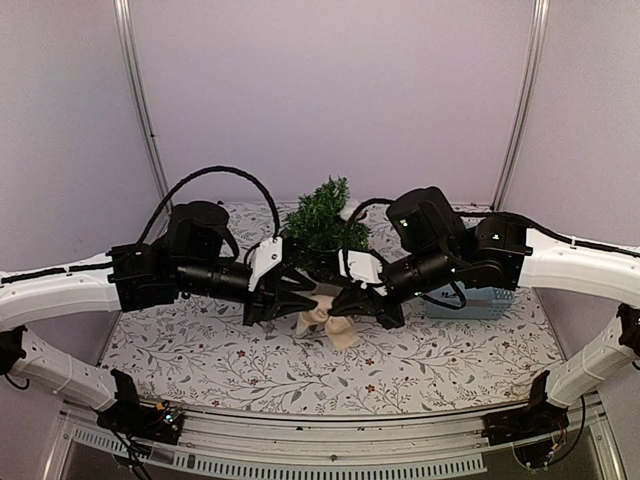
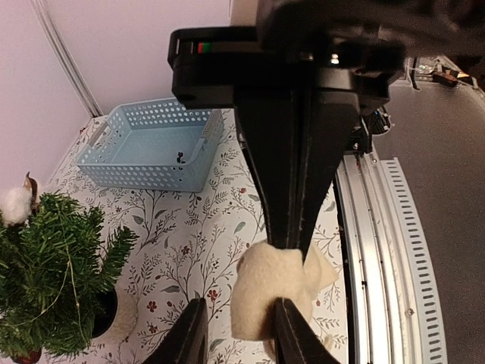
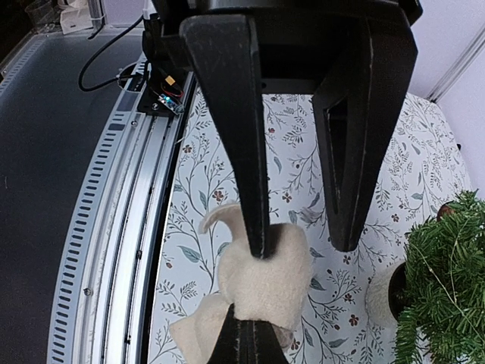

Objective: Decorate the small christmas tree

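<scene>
Top external, small christmas tree (image 1: 322, 215) behind left gripper (image 1: 310, 300)

Pot of small christmas tree (image 1: 322, 222) hidden behind black arms from above. Blue basket (image 1: 470, 302) mostly behind right arm (image 1: 560, 262). Tiny dark thing (image 2: 180, 158) in basket: too small to tell. Cream cloth (image 3: 265, 280) partly covered by fingers (image 3: 235, 136). Tree cut off by edges in both wrist views.

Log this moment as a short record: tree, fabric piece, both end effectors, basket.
small christmas tree: upright in white pot
fabric piece: cream, in front of the tree
right end effector: shut on the fabric piece
left end effector: open, fingers either side of the fabric piece
basket: light blue, on the table, right of the tree
</scene>
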`<state>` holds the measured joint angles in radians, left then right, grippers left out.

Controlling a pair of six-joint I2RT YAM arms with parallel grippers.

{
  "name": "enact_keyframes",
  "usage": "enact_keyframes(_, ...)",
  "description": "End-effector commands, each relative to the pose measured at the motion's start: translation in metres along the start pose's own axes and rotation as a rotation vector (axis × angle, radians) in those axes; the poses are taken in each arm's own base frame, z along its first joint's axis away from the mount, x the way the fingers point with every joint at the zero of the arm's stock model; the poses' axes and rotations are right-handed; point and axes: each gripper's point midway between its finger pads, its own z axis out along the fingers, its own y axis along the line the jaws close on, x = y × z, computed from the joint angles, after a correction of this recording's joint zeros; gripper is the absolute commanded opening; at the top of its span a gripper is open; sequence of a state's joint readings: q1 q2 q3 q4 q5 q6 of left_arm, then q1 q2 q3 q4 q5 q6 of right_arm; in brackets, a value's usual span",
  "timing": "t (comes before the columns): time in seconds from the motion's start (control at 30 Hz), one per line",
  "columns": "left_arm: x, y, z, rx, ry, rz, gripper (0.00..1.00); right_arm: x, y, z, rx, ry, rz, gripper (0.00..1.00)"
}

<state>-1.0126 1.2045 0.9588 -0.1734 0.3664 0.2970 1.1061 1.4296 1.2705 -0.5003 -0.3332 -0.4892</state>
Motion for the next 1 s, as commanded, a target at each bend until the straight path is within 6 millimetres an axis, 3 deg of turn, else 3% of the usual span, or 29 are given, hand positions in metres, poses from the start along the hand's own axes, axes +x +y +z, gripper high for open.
enact_keyframes(0.0,-0.009,-0.005,0.006,0.032,-0.03,0.002,0.31,-0.015,0.001,0.001,-0.018,-0.041,0.0,0.0)
enact_keyframes(0.17,-0.004,-0.009,0.009,0.053,-0.019,0.004,0.28,-0.016,0.0,-0.001,-0.011,-0.048,-0.005,0.0)
enact_keyframes(0.37,0.0,-0.015,0.012,0.089,-0.013,-0.005,0.37,-0.012,-0.001,0.002,-0.009,-0.033,0.001,0.0)
enact_keyframes(0.5,0.005,-0.016,0.014,0.099,0.006,-0.01,0.37,-0.01,-0.002,0.003,-0.005,-0.026,-0.004,0.0)
enact_keyframes(0.6,0.007,-0.017,0.016,0.104,0.011,-0.009,0.28,-0.01,-0.002,0.003,-0.003,-0.025,-0.007,0.0)
enact_keyframes(0.77,0.003,-0.012,0.011,0.083,-0.022,-0.032,0.01,-0.009,-0.005,0.002,0.021,-0.025,-0.011,0.0)
enact_keyframes(0.87,0.001,0.006,-0.002,0.022,-0.079,-0.079,0.0,-0.007,-0.016,-0.001,0.085,-0.029,0.009,0.15)
enact_keyframes(0.97,0.0,0.032,-0.019,-0.05,-0.167,-0.149,0.0,-0.01,-0.03,-0.016,0.134,-0.062,0.071,0.44)
